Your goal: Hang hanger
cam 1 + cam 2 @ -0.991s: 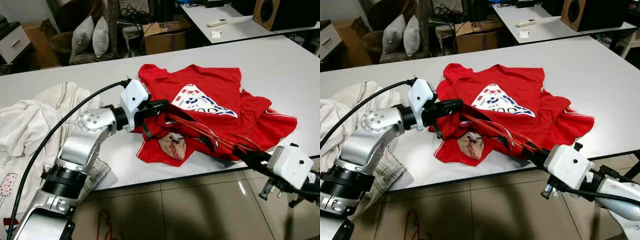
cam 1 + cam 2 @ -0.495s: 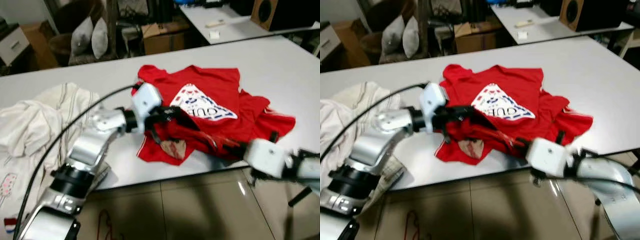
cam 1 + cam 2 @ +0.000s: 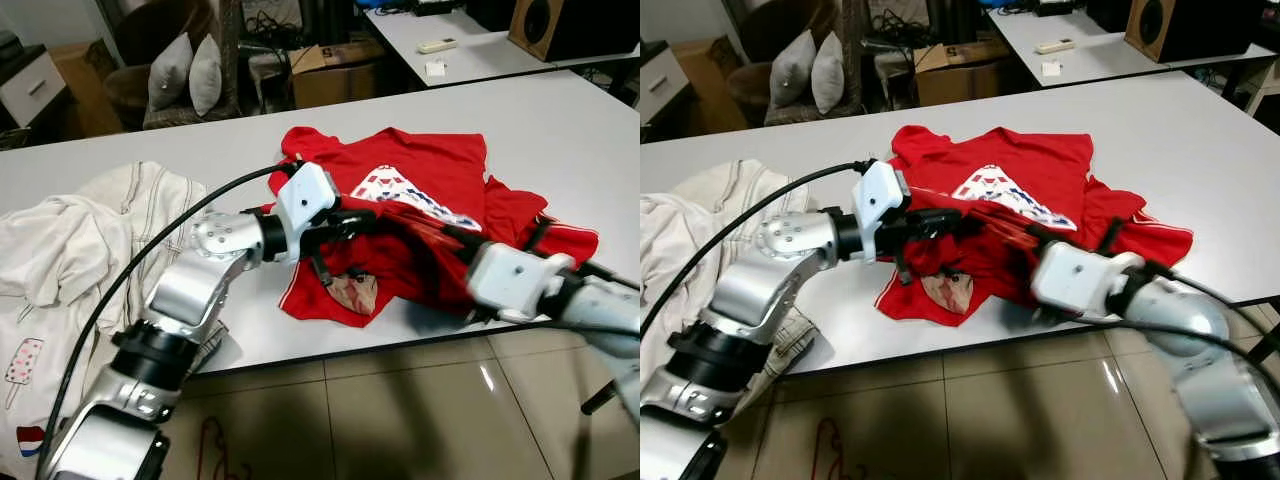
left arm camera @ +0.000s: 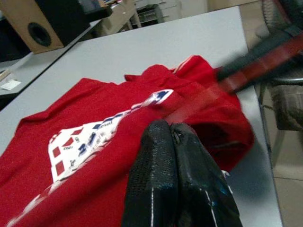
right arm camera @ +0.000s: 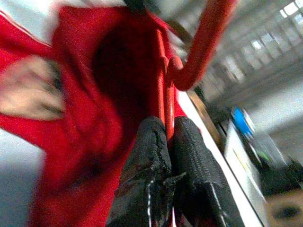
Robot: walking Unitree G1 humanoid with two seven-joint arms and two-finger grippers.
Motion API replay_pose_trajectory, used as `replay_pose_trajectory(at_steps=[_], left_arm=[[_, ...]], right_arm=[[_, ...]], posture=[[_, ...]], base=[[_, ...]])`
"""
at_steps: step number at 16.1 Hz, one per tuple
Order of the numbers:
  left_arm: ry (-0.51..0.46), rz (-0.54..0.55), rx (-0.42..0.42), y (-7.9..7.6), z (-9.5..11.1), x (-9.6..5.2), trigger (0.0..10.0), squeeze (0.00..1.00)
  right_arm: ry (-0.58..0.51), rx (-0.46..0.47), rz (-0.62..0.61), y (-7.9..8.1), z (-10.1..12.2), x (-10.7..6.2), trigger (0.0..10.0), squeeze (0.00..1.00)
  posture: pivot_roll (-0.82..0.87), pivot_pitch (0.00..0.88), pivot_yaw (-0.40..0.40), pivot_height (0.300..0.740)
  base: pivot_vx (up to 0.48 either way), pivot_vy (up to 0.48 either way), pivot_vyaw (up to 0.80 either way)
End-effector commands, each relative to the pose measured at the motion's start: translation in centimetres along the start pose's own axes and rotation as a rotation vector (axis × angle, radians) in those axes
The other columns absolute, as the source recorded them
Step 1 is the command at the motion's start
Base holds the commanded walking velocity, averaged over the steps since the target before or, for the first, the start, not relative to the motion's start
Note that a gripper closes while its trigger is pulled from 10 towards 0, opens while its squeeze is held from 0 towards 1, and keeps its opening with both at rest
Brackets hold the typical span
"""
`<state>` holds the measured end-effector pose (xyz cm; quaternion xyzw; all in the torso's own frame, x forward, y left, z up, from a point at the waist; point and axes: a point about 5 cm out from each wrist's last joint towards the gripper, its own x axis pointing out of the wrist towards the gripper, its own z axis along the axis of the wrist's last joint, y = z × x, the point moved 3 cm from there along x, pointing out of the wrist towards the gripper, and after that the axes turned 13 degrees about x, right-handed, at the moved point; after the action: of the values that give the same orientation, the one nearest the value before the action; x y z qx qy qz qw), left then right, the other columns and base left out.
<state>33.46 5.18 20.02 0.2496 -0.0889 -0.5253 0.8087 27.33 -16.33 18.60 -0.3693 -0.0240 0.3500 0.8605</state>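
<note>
**Gripping a red hanger at a white table**

Spread at mid-frame on the white table (image 3: 600,130) is a red shirt (image 3: 420,175). A red hanger (image 5: 166,90) is clamped by the right gripper (image 5: 163,137). The left gripper (image 4: 170,137) is pressed together on the shirt. Cream clothes (image 3: 60,240) are piled at the left; pillows (image 3: 185,70) are seen upper left.

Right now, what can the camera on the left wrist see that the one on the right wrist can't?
Left wrist view alone: the white triangular print on the red T-shirt, the bare white table beyond it, and a wooden speaker farther back. The left gripper has its fingers pressed together.

Right wrist view alone: the red hanger's hook, curving up, and a pale printed patch on the fabric.

Both views share the red T-shirt, the red hanger with the right gripper closed on its bar, and a pair of black fingers.
</note>
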Motion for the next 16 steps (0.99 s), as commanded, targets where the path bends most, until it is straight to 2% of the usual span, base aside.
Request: replay_pose_trajectory(at_steps=[1, 2, 6, 9, 12, 14, 15, 16], left_arm=[[0.005, 0.030, 0.021, 0.9, 0.2, 0.0, 0.0, 0.00], [0.002, 0.021, 0.028, 1.0, 0.3, 0.1, 0.0, 0.00], [0.000, 0.014, 0.040, 1.5, 0.6, -0.1, 0.0, 0.00], [0.000, -0.042, 0.052, 1.4, 0.5, -0.7, 0.0, 0.00], [0.017, -0.088, 0.046, 0.6, 0.0, -0.4, 0.0, 0.00], [0.019, -0.091, 0.042, 0.5, -0.2, -0.2, 0.0, 0.00], [0.038, -0.063, 0.045, 0.8, -0.7, -0.1, 0.8, 0.00], [0.067, -0.022, 0.059, 1.3, -1.3, 0.1, 3.3, 0.00]], right_arm=[[-0.069, 0.005, 0.105, 1.9, 1.1, 0.5, 10.0, 0.00], [-0.085, 0.020, 0.152, 3.0, 1.3, 0.6, 10.0, 0.00], [-0.049, 0.045, 0.205, 3.7, 0.4, 0.2, 10.0, 0.00], [-0.021, 0.037, 0.207, 3.3, -0.6, -0.5, 10.0, 0.00], [-0.118, 0.078, 0.152, 2.1, 0.9, -0.2, 10.0, 0.00], [-0.136, 0.084, 0.147, 1.9, 1.2, -0.2, 10.0, 0.00], [-0.158, 0.098, 0.146, 1.9, 1.5, -0.3, 10.0, 0.00], [-0.172, 0.116, 0.151, 1.9, 1.7, -0.3, 10.0, 0.00]], posture=[[0.00, 0.000, 0.138, 0.740], [0.00, 0.000, 0.140, 0.740], [0.00, 0.000, 0.144, 0.740], [0.00, 0.000, 0.148, 0.740], [0.01, 0.000, 0.145, 0.740], [0.01, 0.000, 0.144, 0.740], [0.01, 0.001, 0.143, 0.740], [0.01, 0.000, 0.143, 0.740]], base=[[0.000, 0.000, 0.00], [0.000, 0.000, 0.00], [0.000, 0.000, 0.00], [0.000, 0.000, 0.00], [0.000, 0.000, 0.00], [0.000, 0.000, 0.00], [0.000, 0.000, 0.00], [0.000, 0.000, 0.00]])
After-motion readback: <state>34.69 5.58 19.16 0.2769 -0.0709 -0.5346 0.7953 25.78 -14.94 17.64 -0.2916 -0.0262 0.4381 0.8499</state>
